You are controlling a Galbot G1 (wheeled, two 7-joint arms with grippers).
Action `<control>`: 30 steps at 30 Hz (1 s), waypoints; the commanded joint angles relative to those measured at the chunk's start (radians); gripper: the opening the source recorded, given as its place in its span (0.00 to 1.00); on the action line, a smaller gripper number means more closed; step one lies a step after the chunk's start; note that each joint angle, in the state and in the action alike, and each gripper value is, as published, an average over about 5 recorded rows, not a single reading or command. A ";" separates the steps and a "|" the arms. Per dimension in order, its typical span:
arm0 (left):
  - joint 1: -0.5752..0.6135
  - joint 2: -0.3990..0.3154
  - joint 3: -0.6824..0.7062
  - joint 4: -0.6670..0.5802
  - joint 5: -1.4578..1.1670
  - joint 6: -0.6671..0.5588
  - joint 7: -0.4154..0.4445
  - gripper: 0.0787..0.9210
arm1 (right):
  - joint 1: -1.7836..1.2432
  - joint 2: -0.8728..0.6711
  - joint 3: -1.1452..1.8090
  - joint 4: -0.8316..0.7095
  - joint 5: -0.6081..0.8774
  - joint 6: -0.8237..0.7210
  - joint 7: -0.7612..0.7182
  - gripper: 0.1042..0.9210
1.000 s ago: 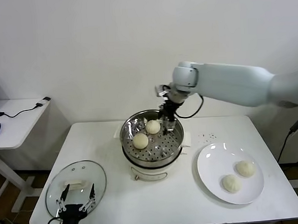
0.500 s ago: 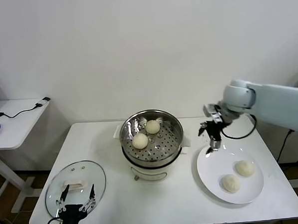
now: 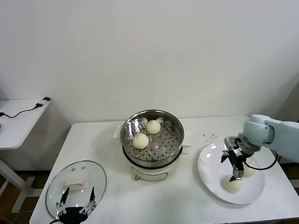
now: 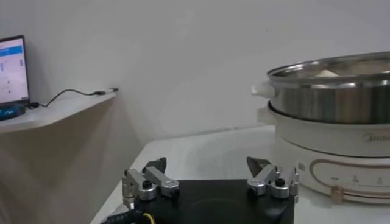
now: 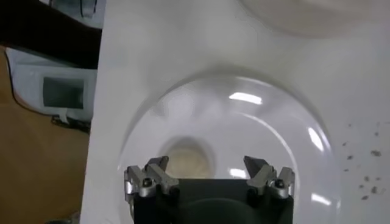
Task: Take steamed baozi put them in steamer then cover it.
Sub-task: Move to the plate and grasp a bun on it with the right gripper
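Note:
The steamer [image 3: 163, 144] stands mid-table on its white pot base and holds two baozi [image 3: 140, 140] [image 3: 153, 126]. Two more baozi lie on the white plate [image 3: 208, 171] at the right: one at the front [image 3: 232, 184], one behind [image 3: 249, 171], partly hidden by my arm. My right gripper [image 3: 236, 174] hangs open just above the front baozi; in the right wrist view that baozi [image 5: 186, 159] sits under the gripper [image 5: 207, 164], nearer one finger. The glass cover [image 3: 75, 183] lies flat at the front left. My left gripper [image 3: 76, 202] is parked open at its near edge, empty [image 4: 207, 165].
A low side table [image 3: 14, 124] with a cable and a mouse stands left of the white table. In the left wrist view a lit screen [image 4: 13, 70] shows on it, and the steamer [image 4: 332, 91] rises to one side. Dark specks [image 3: 209, 136] dot the table behind the plate.
My right arm has swung from over the steamer to the right and come down over the plate's front baozi, still open. The left arm has not moved.

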 commanded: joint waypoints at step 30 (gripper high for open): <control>0.000 -0.002 0.003 0.014 0.008 -0.003 0.001 0.88 | -0.083 0.031 0.094 -0.081 -0.089 0.071 -0.013 0.73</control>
